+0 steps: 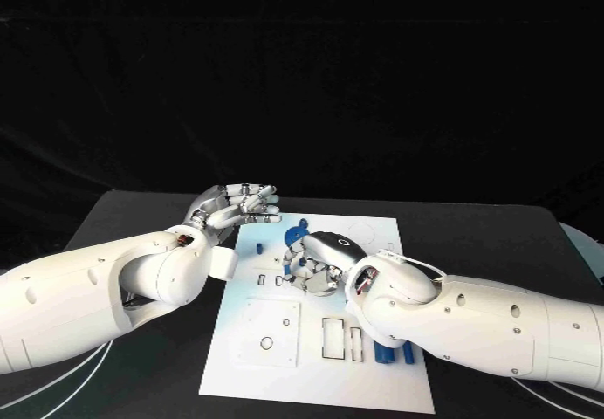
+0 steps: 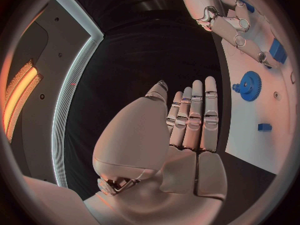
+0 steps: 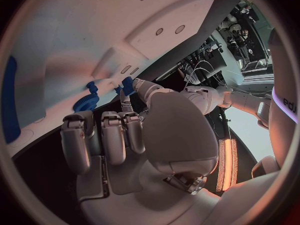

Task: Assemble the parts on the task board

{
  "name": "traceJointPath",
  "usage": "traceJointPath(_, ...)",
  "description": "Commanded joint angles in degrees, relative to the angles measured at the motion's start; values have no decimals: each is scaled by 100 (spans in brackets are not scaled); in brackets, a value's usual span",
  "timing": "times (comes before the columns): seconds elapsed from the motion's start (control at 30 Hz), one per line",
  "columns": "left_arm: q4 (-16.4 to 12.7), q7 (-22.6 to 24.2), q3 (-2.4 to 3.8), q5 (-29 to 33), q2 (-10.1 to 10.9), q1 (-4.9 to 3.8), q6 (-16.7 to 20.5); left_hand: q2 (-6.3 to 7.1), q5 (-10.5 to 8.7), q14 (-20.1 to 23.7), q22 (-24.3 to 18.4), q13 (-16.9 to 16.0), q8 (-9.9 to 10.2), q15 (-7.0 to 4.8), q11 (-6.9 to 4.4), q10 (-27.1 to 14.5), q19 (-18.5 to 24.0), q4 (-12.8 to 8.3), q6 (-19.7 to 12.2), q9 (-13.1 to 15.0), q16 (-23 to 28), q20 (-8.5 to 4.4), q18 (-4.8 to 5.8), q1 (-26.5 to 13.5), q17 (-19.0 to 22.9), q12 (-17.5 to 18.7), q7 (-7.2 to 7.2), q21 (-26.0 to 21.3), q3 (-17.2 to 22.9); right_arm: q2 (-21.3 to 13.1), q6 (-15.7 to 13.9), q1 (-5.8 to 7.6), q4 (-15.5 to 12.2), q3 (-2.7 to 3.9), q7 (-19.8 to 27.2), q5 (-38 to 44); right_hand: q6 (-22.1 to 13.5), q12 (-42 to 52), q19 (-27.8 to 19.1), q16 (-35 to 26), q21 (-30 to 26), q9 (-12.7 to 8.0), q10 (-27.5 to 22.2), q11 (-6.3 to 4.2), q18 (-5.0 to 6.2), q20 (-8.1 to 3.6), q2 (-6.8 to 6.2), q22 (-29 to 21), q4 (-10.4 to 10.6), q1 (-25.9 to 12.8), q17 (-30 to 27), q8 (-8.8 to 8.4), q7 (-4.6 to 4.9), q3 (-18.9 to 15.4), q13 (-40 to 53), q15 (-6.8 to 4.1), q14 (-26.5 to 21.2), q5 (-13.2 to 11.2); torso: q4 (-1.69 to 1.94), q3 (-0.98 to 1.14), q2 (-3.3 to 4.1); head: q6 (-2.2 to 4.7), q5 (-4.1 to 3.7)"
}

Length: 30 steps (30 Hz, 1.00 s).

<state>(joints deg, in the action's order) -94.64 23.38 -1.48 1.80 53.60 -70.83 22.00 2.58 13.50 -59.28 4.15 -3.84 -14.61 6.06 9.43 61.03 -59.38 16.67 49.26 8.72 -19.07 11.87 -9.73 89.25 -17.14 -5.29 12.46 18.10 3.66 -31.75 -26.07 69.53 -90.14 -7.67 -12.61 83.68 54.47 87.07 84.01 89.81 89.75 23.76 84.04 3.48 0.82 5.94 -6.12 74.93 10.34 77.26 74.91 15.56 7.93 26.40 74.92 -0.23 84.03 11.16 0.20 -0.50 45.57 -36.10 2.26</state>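
Right hand [image 1: 319, 262] sits mid-frame in the head view, above the white task board [image 1: 315, 384], fingers curled down; between thumb and a finger it pinches a small blue part [image 3: 127, 85], as far as the right wrist view lets one judge. Just upper left of it lies a blue gear [image 1: 296, 234], and two blue pegs [image 1: 392, 352] lie at the lower right beside the arm. Left hand [image 1: 233, 207] hovers at the board's upper left corner, fingers straight and together, holding nothing.
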Motion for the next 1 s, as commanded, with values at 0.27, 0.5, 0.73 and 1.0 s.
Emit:
traceJointPath(0.27,6,72,5,10,-12,-9,-66,1,-23,22,-21,-4,37,42,13,43,-7,-4,19,-9,43,10,-76,-76,-19,51,59,-56,32,201,312,-87,152,-28,-255,435,54,-4,599,19,25,122,326,-47,-82,-26,-30,1507,34,-52,1509,71,-43,5,1184,-44,597,9,11,8,6,-118,133)
traceJointPath(0.5,10,68,5,10,-9,-9,-70,1,-23,22,-21,-4,37,42,13,43,-7,-4,19,-9,43,10,-76,-76,-19,51,59,-56,32,238,392,-124,237,-36,-311,486,41,-7,599,19,25,127,324,-49,-82,-28,-73,1507,32,-82,1509,72,-43,-9,1181,-48,597,4,4,10,8,-147,143)
traceJointPath(0.73,13,63,5,10,-5,-9,-78,1,-23,21,-24,-5,39,43,13,46,1,-4,21,-9,47,12,-76,-80,-23,56,59,-65,34,239,445,-136,247,-38,-314,510,36,-9,599,19,25,130,323,-48,-82,-30,-96,1507,33,-100,1509,73,-43,-17,1180,-49,597,0,4,7,3,-147,149)
traceJointPath(1.0,17,57,5,10,-3,-9,-84,1,-23,21,-24,-5,39,43,13,46,1,-4,21,-9,47,12,-76,-80,-23,56,59,-65,34,217,490,-141,237,-39,-339,555,32,-9,599,19,25,131,323,-48,-82,-31,-115,1507,32,-112,1509,74,-42,-24,1180,-49,597,-4,10,3,0,-164,158)
